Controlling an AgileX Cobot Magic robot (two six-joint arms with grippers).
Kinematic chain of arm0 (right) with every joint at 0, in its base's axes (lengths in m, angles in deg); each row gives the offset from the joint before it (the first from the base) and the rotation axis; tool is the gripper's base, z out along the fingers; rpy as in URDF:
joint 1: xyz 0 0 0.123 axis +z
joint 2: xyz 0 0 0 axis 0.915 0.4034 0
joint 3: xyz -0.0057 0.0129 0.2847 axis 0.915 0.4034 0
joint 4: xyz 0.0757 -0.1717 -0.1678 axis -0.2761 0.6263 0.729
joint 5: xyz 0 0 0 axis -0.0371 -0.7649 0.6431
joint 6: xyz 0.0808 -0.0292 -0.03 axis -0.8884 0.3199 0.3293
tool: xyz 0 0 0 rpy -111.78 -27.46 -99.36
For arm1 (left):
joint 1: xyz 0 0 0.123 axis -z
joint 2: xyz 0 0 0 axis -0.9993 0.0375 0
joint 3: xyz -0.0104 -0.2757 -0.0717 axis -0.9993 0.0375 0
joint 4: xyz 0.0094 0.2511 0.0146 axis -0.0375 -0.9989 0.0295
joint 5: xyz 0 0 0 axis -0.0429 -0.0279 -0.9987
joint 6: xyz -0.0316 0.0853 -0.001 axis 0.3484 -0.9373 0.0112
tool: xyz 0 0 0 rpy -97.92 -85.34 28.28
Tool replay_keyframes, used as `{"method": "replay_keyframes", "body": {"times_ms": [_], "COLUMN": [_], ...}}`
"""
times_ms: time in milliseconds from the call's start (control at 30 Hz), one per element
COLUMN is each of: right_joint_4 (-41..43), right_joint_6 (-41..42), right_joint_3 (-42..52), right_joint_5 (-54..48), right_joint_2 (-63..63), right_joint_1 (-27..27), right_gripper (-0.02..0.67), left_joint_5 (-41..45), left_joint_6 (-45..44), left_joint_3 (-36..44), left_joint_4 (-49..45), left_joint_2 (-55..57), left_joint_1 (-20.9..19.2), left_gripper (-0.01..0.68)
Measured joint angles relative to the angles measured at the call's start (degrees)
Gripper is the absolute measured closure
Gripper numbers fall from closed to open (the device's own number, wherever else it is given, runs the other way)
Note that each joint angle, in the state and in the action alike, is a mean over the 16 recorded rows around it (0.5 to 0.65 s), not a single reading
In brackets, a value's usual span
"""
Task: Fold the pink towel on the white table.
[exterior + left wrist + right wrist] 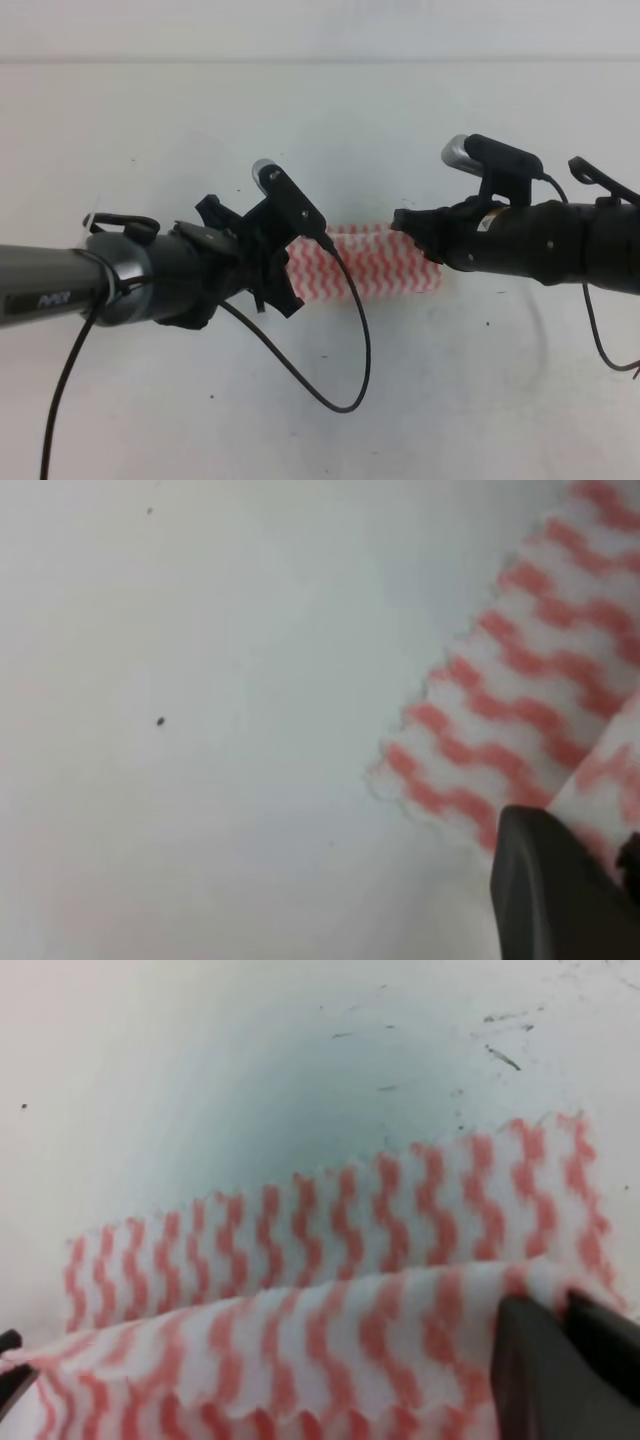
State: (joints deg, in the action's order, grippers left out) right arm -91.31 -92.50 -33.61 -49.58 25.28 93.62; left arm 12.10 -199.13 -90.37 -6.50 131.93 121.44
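The pink towel (372, 266), white with pink-red zigzag stripes, lies on the white table (330, 120) between my two arms. My left gripper (296, 262) is at its left end and my right gripper (402, 220) at its right end. In the right wrist view an upper layer of the towel (330, 1340) is raised over the flat lower layer, and dark fingers (540, 1370) pinch its right corner. In the left wrist view a dark finger (550, 890) sits at the towel's (520, 710) near edge with a lifted layer beside it. Both grippers look shut on the towel.
A black cable (340, 390) loops down from the left arm over the table in front of the towel. The table carries small dark specks (160, 721) and scuff marks (500, 1055). A back edge runs across the top of the exterior view.
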Motion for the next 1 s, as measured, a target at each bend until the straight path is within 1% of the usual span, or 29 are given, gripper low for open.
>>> {"method": "replay_keyframes", "body": {"times_ms": [400,1000], "right_joint_4": [0.05,0.06], "right_joint_6": [0.01,0.02], "right_joint_3": [-0.01,-0.01], "right_joint_5": [0.20,0.95], "right_joint_2": [0.03,-0.06], "right_joint_1": [0.00,-0.01], "right_gripper": [0.666,0.666], "left_joint_5": [1.25,2.76], "left_joint_6": [0.01,-0.09], "left_joint_3": [-0.30,-1.50], "left_joint_4": [-0.02,-0.13], "left_joint_2": [0.70,1.42], "left_joint_1": [-1.29,-1.37], "left_gripper": [0.677,0.677]}}
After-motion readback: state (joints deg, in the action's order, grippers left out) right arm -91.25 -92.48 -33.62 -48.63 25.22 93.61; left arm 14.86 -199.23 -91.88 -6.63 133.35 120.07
